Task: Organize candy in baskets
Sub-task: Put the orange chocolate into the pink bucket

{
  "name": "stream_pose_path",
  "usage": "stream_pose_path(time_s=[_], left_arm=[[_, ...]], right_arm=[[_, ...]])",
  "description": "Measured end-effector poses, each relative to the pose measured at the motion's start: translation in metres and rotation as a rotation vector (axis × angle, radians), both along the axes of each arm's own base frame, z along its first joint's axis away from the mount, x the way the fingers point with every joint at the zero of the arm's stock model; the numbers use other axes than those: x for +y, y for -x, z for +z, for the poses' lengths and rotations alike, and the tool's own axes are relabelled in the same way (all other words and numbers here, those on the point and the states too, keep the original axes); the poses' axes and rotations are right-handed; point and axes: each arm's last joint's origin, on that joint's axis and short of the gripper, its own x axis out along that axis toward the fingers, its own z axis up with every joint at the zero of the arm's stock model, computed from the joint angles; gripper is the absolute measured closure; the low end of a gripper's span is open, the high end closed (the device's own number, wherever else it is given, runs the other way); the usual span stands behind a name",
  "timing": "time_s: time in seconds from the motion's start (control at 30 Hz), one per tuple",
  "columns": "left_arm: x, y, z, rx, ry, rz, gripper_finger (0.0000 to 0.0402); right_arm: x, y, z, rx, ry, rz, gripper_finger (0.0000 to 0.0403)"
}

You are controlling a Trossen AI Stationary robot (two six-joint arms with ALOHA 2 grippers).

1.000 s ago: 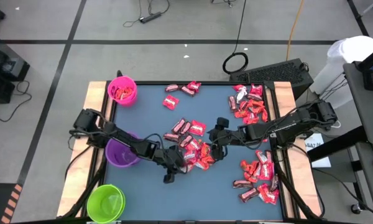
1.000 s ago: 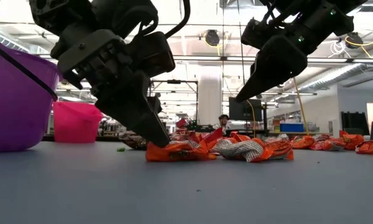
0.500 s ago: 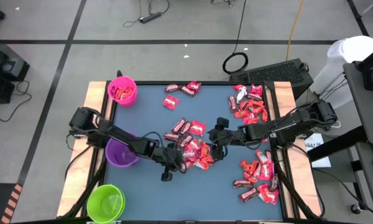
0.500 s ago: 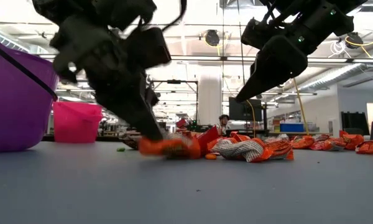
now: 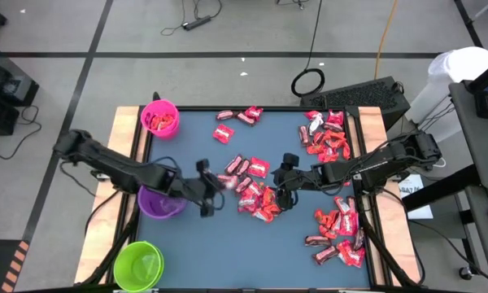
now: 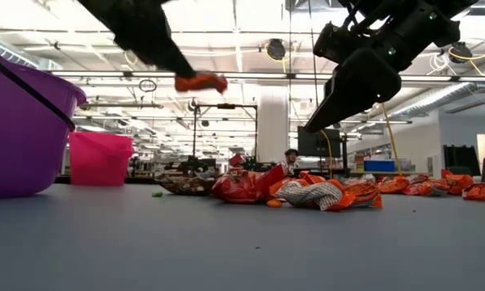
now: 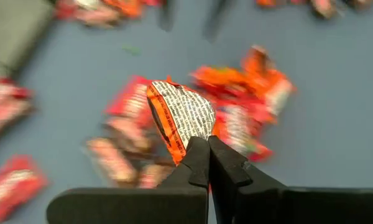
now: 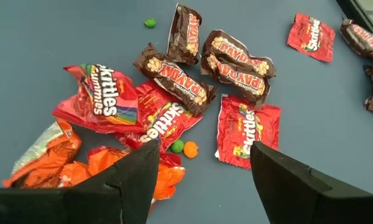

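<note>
We see the left gripper clamped on an orange candy, raised near the purple basket. The right gripper hovers, fingers apart, over the middle pile.

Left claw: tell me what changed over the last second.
The left claw shut on an orange candy from the middle pile, lifted it and swung toward the pink basket. The right claw stayed open over the pile.

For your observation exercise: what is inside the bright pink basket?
The high view shows red-orange wrapped candy lying in the pink basket. How many pieces, and whether more lie beneath them, cannot be seen. In the low view its wall hides the contents.
</note>
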Motion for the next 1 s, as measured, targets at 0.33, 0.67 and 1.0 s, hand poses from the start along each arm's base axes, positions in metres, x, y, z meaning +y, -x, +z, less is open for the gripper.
stream_pose_path(time_s=[0.33,0.67,1.0], left_arm=[[0.053,0.059,0.036,0.032,-0.196,0.290,0.0394],[0.117,0.122,0.029,0.017,-0.314,0.785,0.0394],[0.151,0.143,0.006,0.131,-0.345,1.008,0.0393]], right_arm=[[-0.007,-0.005,0.005,-0.064,-0.013,-0.028,0.0163],[-0.027,-0.007,0.006,-0.057,0.051,-0.044,0.0163],[-0.040,-0.008,0.007,-0.073,0.064,-0.080,0.0163]])
